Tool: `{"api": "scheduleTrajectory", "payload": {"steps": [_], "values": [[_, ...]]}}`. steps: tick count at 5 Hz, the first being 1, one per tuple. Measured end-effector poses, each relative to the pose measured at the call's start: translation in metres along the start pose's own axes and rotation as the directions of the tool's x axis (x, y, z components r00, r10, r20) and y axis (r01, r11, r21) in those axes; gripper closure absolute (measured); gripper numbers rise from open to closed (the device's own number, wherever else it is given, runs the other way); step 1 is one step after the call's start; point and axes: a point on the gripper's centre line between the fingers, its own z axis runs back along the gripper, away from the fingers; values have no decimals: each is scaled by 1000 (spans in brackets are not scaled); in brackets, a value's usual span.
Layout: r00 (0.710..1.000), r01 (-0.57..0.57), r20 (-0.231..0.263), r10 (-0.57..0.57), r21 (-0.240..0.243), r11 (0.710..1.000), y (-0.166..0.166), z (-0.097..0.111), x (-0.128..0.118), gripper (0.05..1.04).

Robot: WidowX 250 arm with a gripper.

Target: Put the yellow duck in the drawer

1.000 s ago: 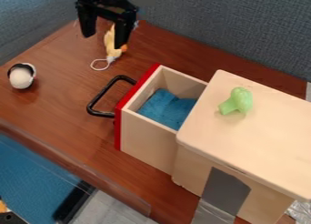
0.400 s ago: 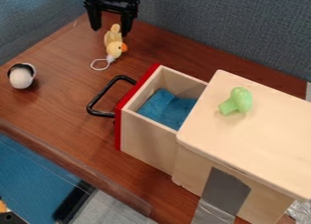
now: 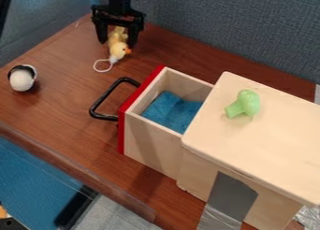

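At the top of the camera view hangs my black gripper point(image 3: 117, 42), its two fingers spread apart on either side of the yellow duck point(image 3: 117, 47). The duck lies on the wooden table with its orange beak to the right and a white string loop at its lower end; its upper part is partly behind the gripper. The drawer point(image 3: 152, 135), light wood with a red front and black handle, is pulled out of its cabinet. A blue cloth point(image 3: 170, 113) lies inside it.
The cabinet top point(image 3: 269, 140) fills the right side, with a green broccoli-like toy point(image 3: 243, 104) on it. At the left stands a small white and black ball-shaped object point(image 3: 22, 78). Grey walls point(image 3: 231, 28) border the table's back.
From the earliest frame my gripper first shifted back toward the top edge, then came slightly down and right, around the duck. The duck, drawer and other objects have not moved.
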Motion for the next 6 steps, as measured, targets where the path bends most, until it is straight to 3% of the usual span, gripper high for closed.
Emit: {"api": "scheduleTrajectory", "payload": {"steps": [1,2,3,4,5,6], "values": [[999,-28,14,28,2,1000,0,-7,3,128],[999,-41,8,41,7,999,1,-15,-4,399],[999,-39,18,39,-13,999,-2,0,-18,591],[995,-15,100,21,-59,998,-19,51,-35,634],[987,54,153,-38,-99,994,-54,91,-68,635],[980,120,175,-97,-128,984,-90,109,-102,635]]}}
